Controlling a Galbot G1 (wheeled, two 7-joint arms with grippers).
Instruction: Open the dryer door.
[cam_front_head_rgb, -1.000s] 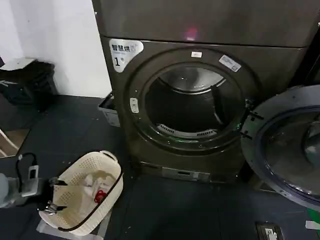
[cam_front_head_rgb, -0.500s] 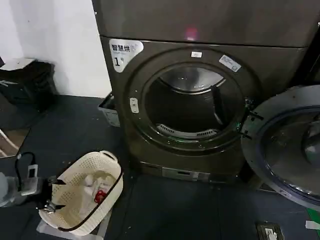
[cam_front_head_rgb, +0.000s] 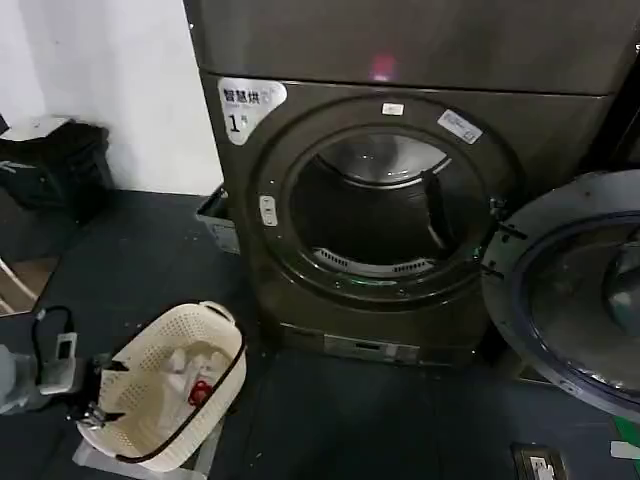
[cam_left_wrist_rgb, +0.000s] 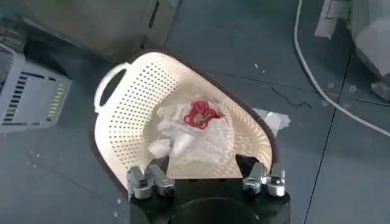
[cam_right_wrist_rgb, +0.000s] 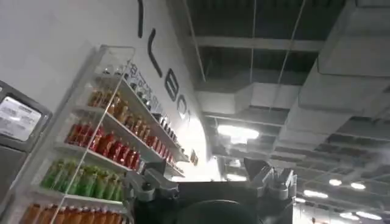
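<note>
The dryer door (cam_front_head_rgb: 512, 262) stands swung wide open to the right of the machine, its grey inner side and dark glass facing me. The round drum opening (cam_front_head_rgb: 375, 215) lies bare, with the metal drum visible inside. My left gripper (cam_front_head_rgb: 105, 390) hovers low at the near left, far from the door, at the near rim of a cream basket (cam_front_head_rgb: 175, 385). In the left wrist view this gripper (cam_left_wrist_rgb: 204, 170) is open, its fingers spread wide with the basket (cam_left_wrist_rgb: 134, 115) beyond them. My right gripper (cam_right_wrist_rgb: 207, 176) is open, holds nothing and points up at a ceiling.
The basket holds white cloth (cam_left_wrist_rgb: 195, 140) and a red item (cam_left_wrist_rgb: 201, 114). A black bin (cam_front_head_rgb: 50, 165) stands by the white wall at left. A grey tray (cam_front_head_rgb: 218, 220) sits beside the dryer. A white cable (cam_left_wrist_rgb: 317, 79) runs over the dark floor. Bottle shelves (cam_right_wrist_rgb: 97, 146) line a wall.
My left arm has drifted slightly to the left at the basket's rim. The dryer door and the basket have not moved.
</note>
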